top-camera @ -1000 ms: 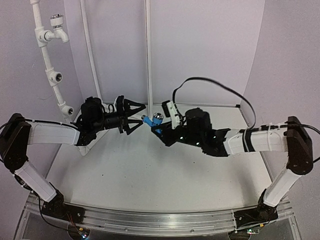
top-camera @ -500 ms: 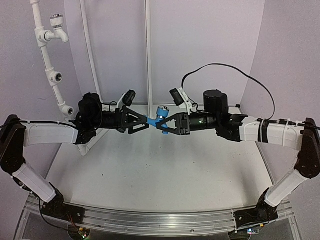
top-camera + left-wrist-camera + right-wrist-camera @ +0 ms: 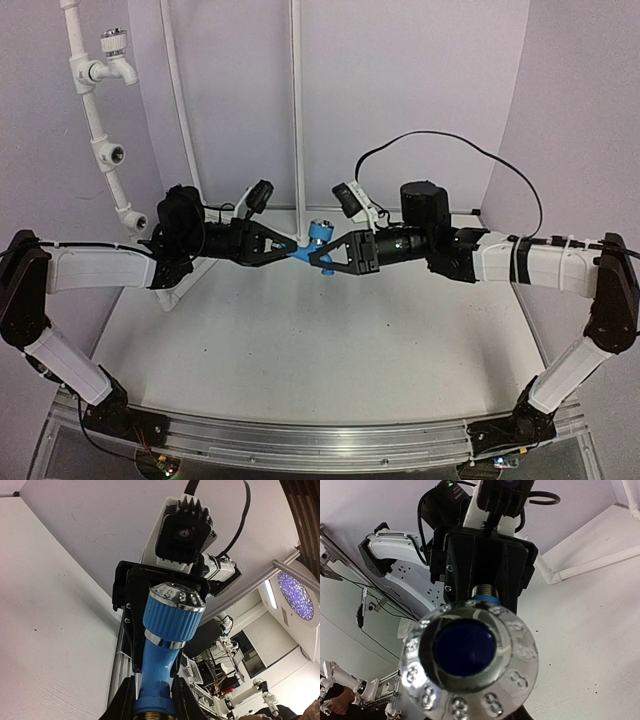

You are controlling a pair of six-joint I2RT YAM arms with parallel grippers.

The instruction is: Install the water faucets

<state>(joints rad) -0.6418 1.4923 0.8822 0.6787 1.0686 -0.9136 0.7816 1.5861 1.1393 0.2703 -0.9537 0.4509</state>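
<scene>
Spanning the scene, the white table [image 3: 300, 350] lies below and to the right of the white pipe frame [image 3: 95, 120], which climbs the left wall as a slanted stem, with thin uprights beside it.

The left arm [image 3: 100, 268] reaches rightward across the foot of the pipe frame. The right arm [image 3: 540, 262] stretches in from well to the frame's right, and the two meet tip to tip just right of the frame's central upright.

The left gripper [image 3: 290, 250] is clamped on the blue faucet [image 3: 318, 240]. In its wrist view, its fingers [image 3: 122, 702] press either side of the blue body near the brass-coloured threaded end, and the ribbed knob [image 3: 172, 617] points away from that camera. The right gripper [image 3: 322, 262] is closed on the same faucet from the opposite side. In its wrist view, the silvery knob cap [image 3: 470, 655] with its dark blue centre fills the foreground. The blue faucet is thus held by both grippers above the table, well apart from the frame's stem.

Two round open sockets [image 3: 118, 155] face outward on the stem.

The white faucet [image 3: 113, 45] with its silvery knob sits in a fitting near the top of the frame.
</scene>
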